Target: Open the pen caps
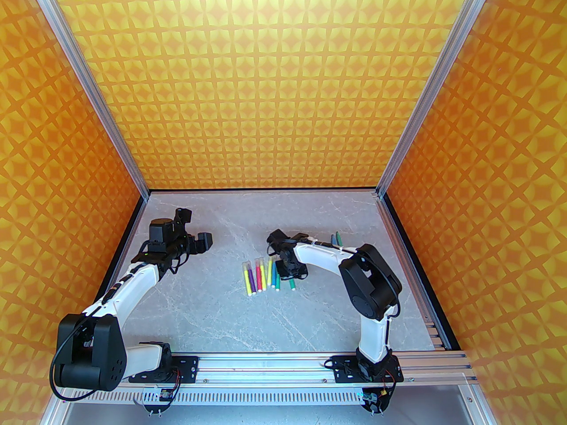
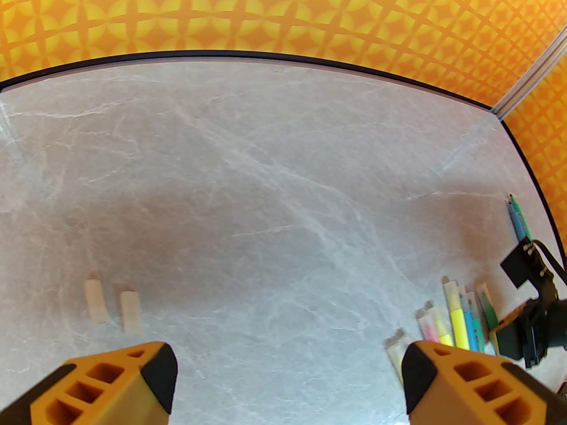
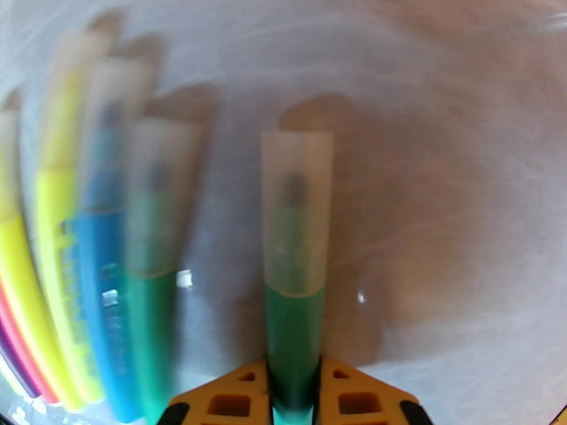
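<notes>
- While the right gripper [image 3: 292, 381] pinches the green plastic marker pen [image 3: 294, 326] by its barrel at bottom centre of the right wrist frame, its clear translucent tube cap [image 3: 296, 210] sits on, pointing straight up-frame, away from the fingers.
- Pen's long axis runs in line with those fingers; cap end free.
- Fingers spread and empty, the left gripper [image 2: 288, 370] hangs well apart from the pen, at left in the top view.
- We judge it must cross and pull along that axis.
</notes>
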{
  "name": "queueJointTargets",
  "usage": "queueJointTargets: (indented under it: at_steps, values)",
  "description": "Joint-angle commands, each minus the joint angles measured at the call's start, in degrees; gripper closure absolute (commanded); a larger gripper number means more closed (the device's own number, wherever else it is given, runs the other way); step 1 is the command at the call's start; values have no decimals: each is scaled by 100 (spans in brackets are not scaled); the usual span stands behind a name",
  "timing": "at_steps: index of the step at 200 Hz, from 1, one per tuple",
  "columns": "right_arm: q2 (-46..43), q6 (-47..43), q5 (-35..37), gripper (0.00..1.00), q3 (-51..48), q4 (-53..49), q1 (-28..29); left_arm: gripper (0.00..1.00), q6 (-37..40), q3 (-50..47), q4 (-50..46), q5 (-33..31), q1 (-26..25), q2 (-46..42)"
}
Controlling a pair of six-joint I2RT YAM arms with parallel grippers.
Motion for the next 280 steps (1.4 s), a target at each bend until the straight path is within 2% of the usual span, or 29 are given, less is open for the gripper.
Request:
queueJointTargets:
  at_steps: [1, 26, 64, 144, 185, 210, 232, 280]
  values:
    - [-433, -246, 424, 98, -69, -114, -53, 12, -182, 100, 129, 405, -97, 143]
    - [-888, -525, -88, 100, -401, 433, -78, 13, -303, 221, 138, 824, -184, 301]
    - [-1528, -859, -1313, 100, -896, 1396, -125, 15, -627, 359, 399, 1406, -416, 566]
    - [-2532, -1271, -2649, 100, -1700, 3194, -115, 20, -1487, 711, 1206, 2579, -1011, 1046]
    - [-2685, -1398, -3097, 100, -1831, 3633, -82, 23, -1915, 882, 1712, 2849, -1464, 1363]
    - [-2681, -1449, -3178, 100, -1821, 3723, -7, 24, -2129, 899, 2255, 3225, -1684, 1539]
    - [-2708, -1416, -3228, 100, -1817, 3865, 46, 28, -2317, 909, 2553, 3392, -1775, 1654]
    - [-2636, -1359, -3319, 100, -1762, 4100, 85, 32, -2348, 929, 2578, 3455, -1826, 1746]
